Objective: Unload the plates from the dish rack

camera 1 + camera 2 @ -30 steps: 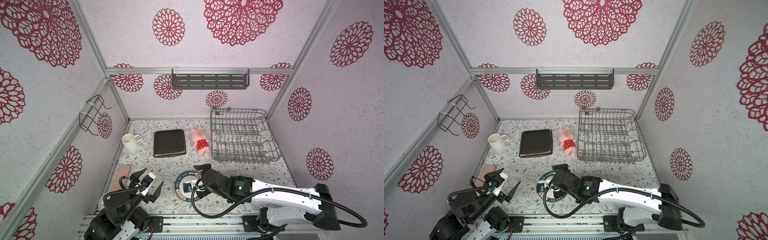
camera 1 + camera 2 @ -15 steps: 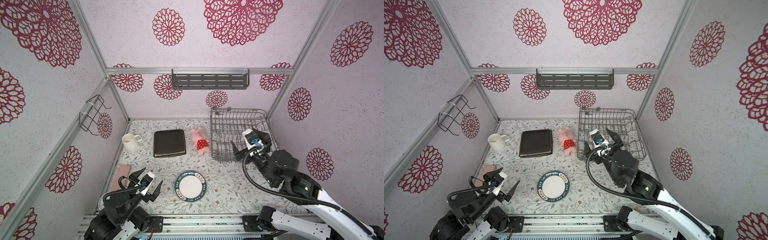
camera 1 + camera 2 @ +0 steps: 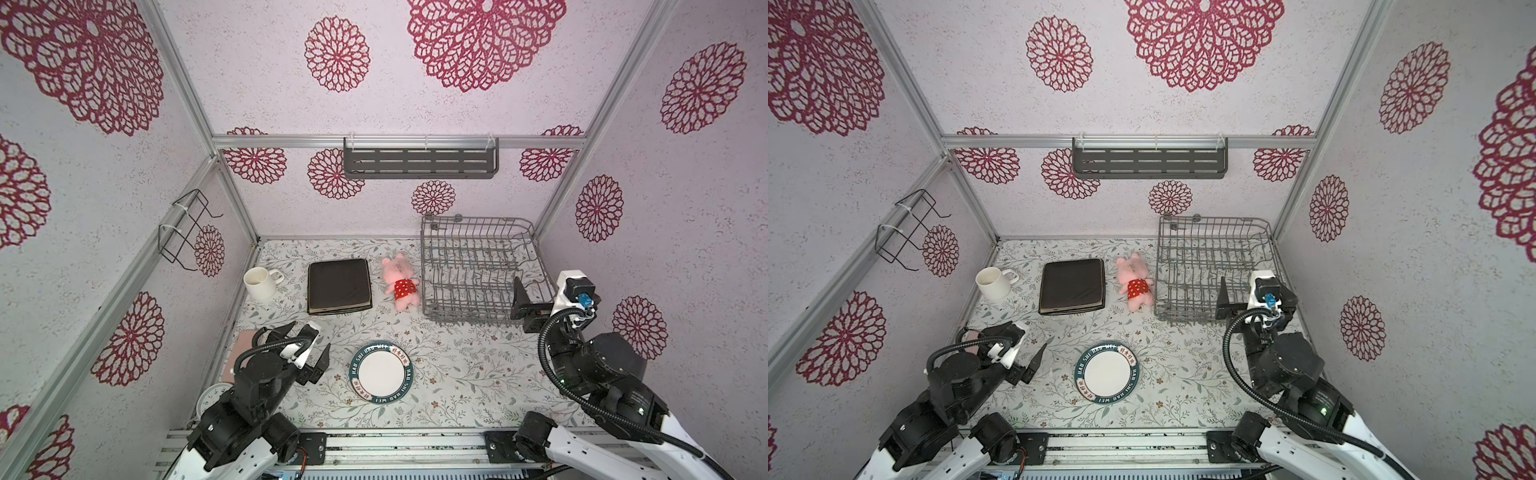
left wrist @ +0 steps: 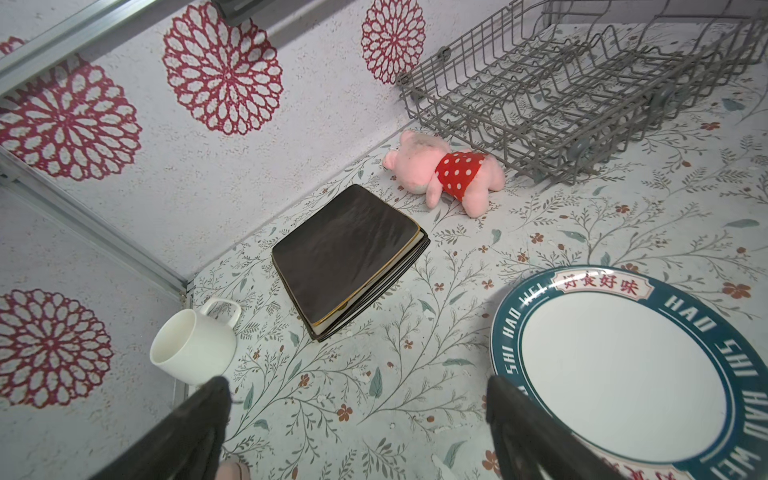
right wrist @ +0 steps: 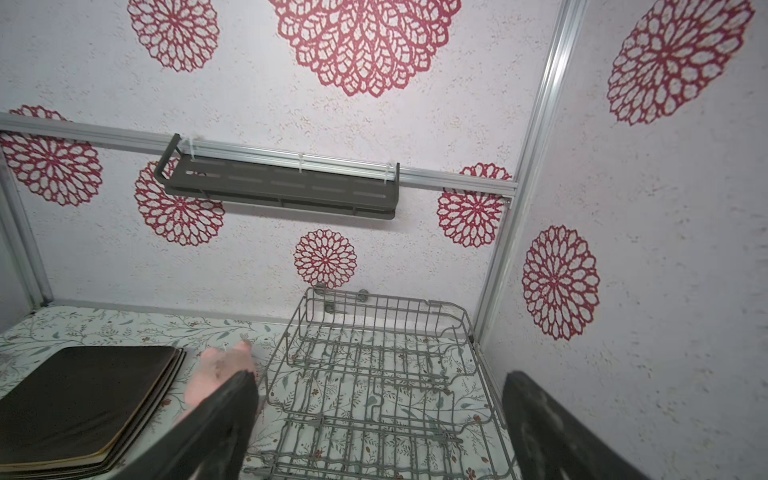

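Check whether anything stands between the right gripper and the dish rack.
Nothing visible does. The open right gripper hangs at the near right corner of the dish rack, facing its tines; no plate shows inside. The plush pig lies outside its left wall.

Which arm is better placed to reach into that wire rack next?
Right. The right pincer hangs open at the dish rack's near edge, facing into it. The left pincer sits across the table by the round plate. The rack looks empty, though.

Rear-right dish rack (image 3: 469, 309), plush pig (image 3: 400, 282) beside, maybe touching, plate stack (image 3: 338, 286), mug (image 3: 259, 283) leftward, round plate (image 3: 381, 372) in front
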Available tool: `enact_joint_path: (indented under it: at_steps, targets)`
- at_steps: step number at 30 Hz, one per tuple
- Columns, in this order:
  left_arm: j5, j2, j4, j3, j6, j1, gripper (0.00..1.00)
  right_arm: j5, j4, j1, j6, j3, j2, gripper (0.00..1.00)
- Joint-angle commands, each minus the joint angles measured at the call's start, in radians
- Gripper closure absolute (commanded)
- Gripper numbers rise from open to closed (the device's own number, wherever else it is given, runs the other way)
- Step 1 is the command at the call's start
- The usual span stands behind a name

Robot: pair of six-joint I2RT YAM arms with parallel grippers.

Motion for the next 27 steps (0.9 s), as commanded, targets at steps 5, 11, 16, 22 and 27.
enact_joint_path:
  at_steps: [5,11,16,22,27]
  targets:
    - [-0.038,0.241,0.399,0.039,-0.089,0.003,0.03,-0.009,0.304,-0.062,-0.071,-0.188,-0.043,0.04]
    - [0.057,0.435,0.537,0.090,-0.146,0.107,0.03,-0.493,0.416,-0.460,0.160,-0.235,0.195,0.04]
    - [0.112,0.543,0.629,0.123,-0.218,0.251,0.03,-0.844,0.636,-0.712,0.289,-0.187,0.460,0.01]
    - [0.174,0.670,0.772,0.144,-0.340,0.481,0.03,-1.041,0.775,-0.855,0.355,-0.076,0.710,0.01]
    - [0.128,0.812,0.859,0.144,-0.394,0.660,0.03,-1.133,0.746,-0.941,0.376,0.010,0.827,0.01]
